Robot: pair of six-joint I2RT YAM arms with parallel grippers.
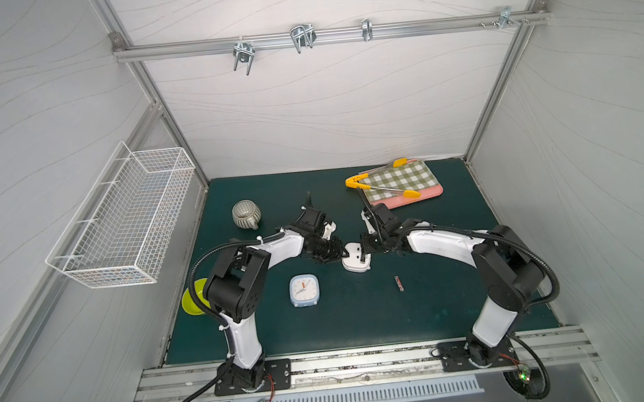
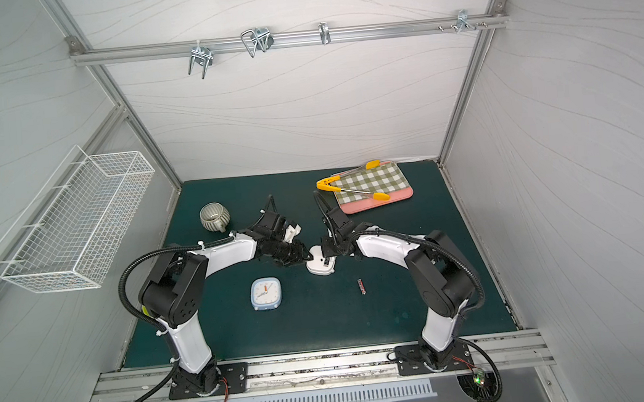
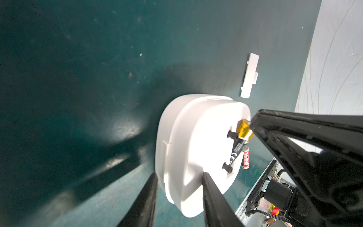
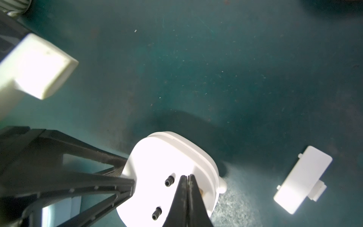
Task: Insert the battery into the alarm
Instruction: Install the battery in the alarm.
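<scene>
Near the middle of the mat (image 1: 441,311), the alarm (image 1: 355,260) is clamped back-up at its edge by the left gripper (image 3: 179,174), while the battery (image 3: 243,131), lying lengthwise in its open bay, is pressed at its gold end by the fully closed right gripper (image 4: 186,175) just above.

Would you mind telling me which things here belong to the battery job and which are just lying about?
In the job: white alarm, gold-and-black battery, battery cover, left gripper, right gripper.

Lying about: red battery, blue clock, mug, green bowl, tongs, checked cloth, wire basket.
</scene>
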